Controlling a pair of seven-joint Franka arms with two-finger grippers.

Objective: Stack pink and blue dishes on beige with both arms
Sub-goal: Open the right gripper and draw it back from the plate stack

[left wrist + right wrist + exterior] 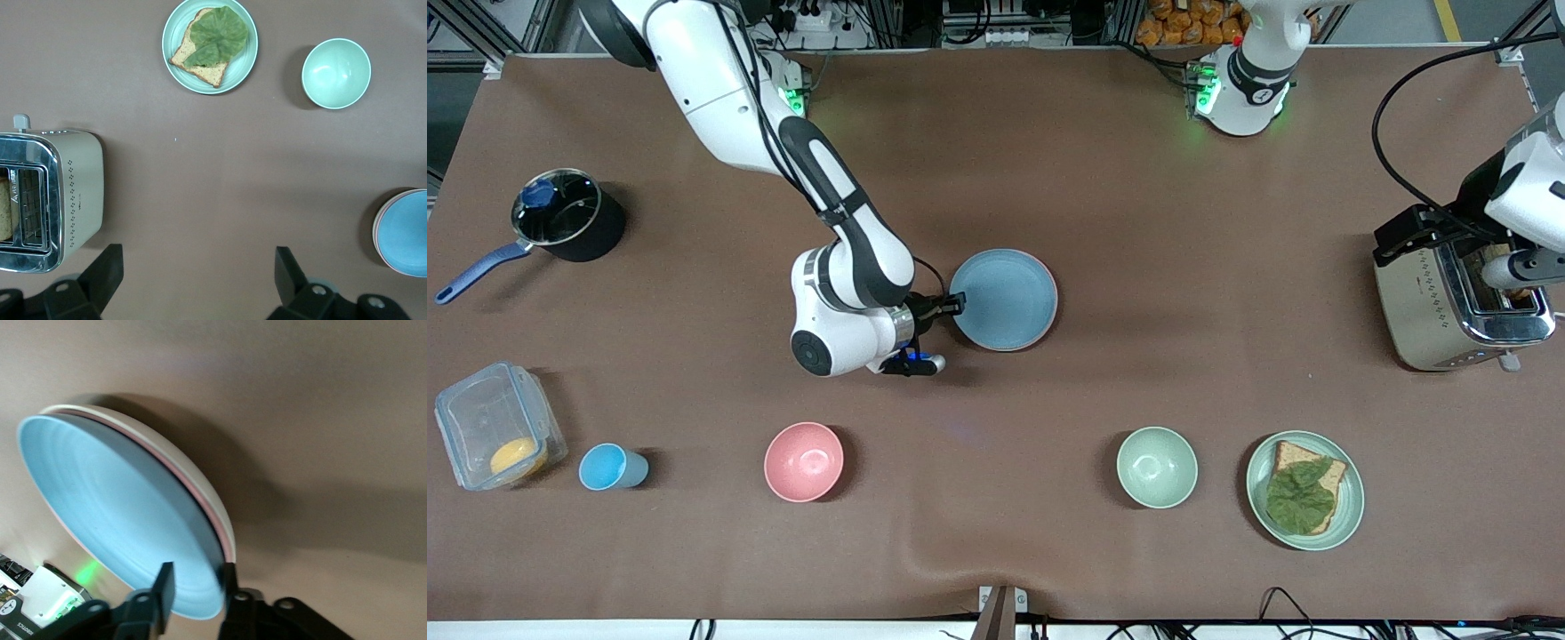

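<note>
— Now, what has the right gripper [951, 307] got?

— Its fingers are opening around the blue plate's [1003, 299] rim; that plate lies on the pink plate [175, 468] and beige plate [203, 488], mid-table. I'd finish opening gently, then lift straight up so the stack stays square.

— Anything close?

— Pink bowl [804, 461] and green bowl [1157, 467] sit nearer the camera, well apart.

— The left gripper [200, 273]?

— Spread wide, waiting over the toaster [1458, 307].

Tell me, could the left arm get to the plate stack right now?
Probably yes. The left gripper hangs open over the toaster, and only bare table lies between it and the stack's blue plate. The right gripper straddles only the rim toward the right arm's end.
</note>
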